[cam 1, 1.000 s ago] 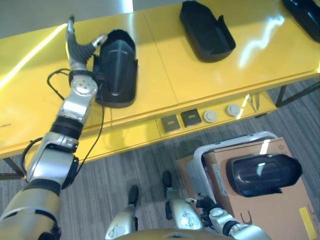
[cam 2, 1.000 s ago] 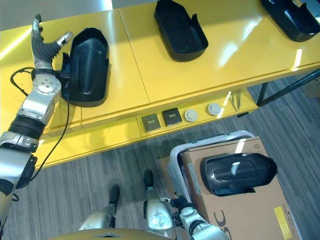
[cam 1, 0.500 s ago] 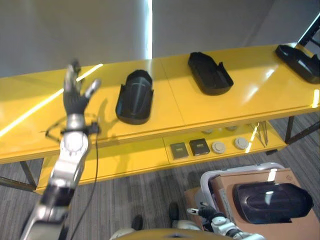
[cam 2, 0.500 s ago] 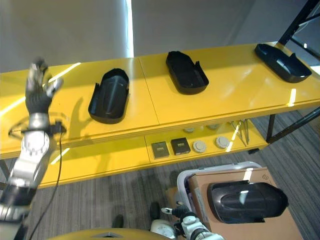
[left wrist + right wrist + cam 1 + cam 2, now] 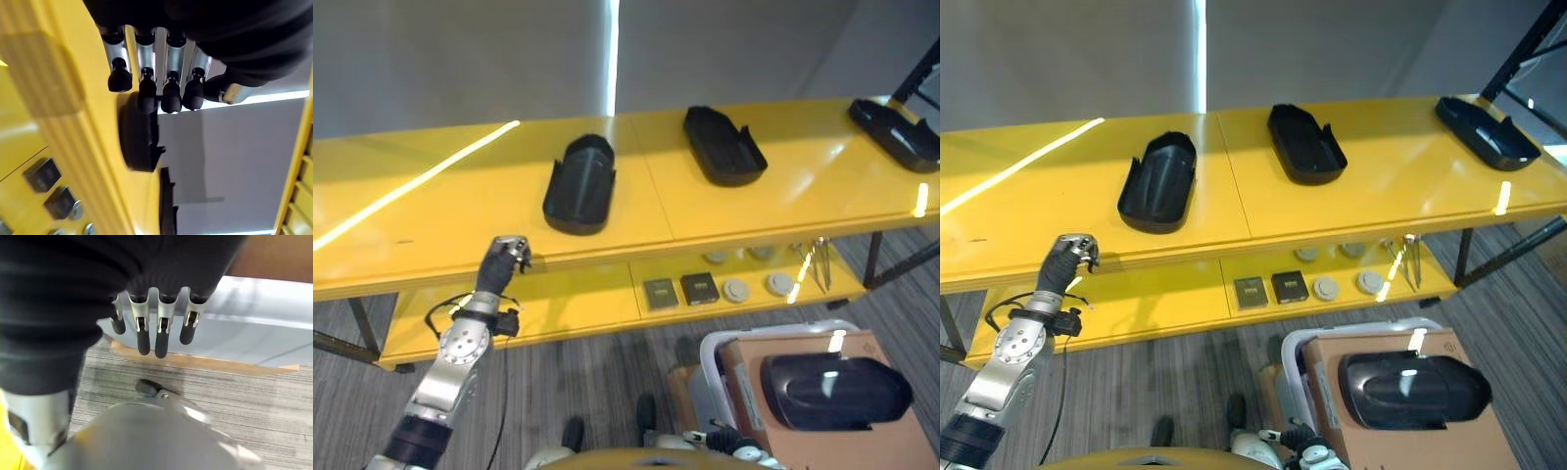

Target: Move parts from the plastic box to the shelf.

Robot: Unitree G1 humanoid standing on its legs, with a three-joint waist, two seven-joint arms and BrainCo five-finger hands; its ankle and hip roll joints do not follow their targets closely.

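Grey carpet runs under a long yellow shelf (image 5: 440, 235) against a grey wall. From the left eye you see three black parts lying on its top: one near the middle-left (image 5: 578, 184), a second (image 5: 724, 146) further right, a third (image 5: 893, 132) at the far right end. Small square and round pieces (image 5: 683, 289) sit on the lower level. Down at your lower right, one more black part (image 5: 832, 389) rests on a brown cardboard sheet (image 5: 803, 436) in the white plastic box (image 5: 710, 354). I'd judge the job well under way, with three parts placed and at least that one left to fetch. Your left hand (image 5: 505, 258) hangs by the shelf's front edge, well apart from the nearest part.

From the right eye, the layout is the same, and the left hand's fingers look bent inward with nothing in them.

From the left wrist, the fingers (image 5: 146, 93) are curled down beside the shelf edge, holding nothing; the nearest part lies beyond them.

From the right wrist, your right hand (image 5: 156, 330) hangs with loose, straight fingers over the carpet (image 5: 254, 406), close to the box's white wall, empty.
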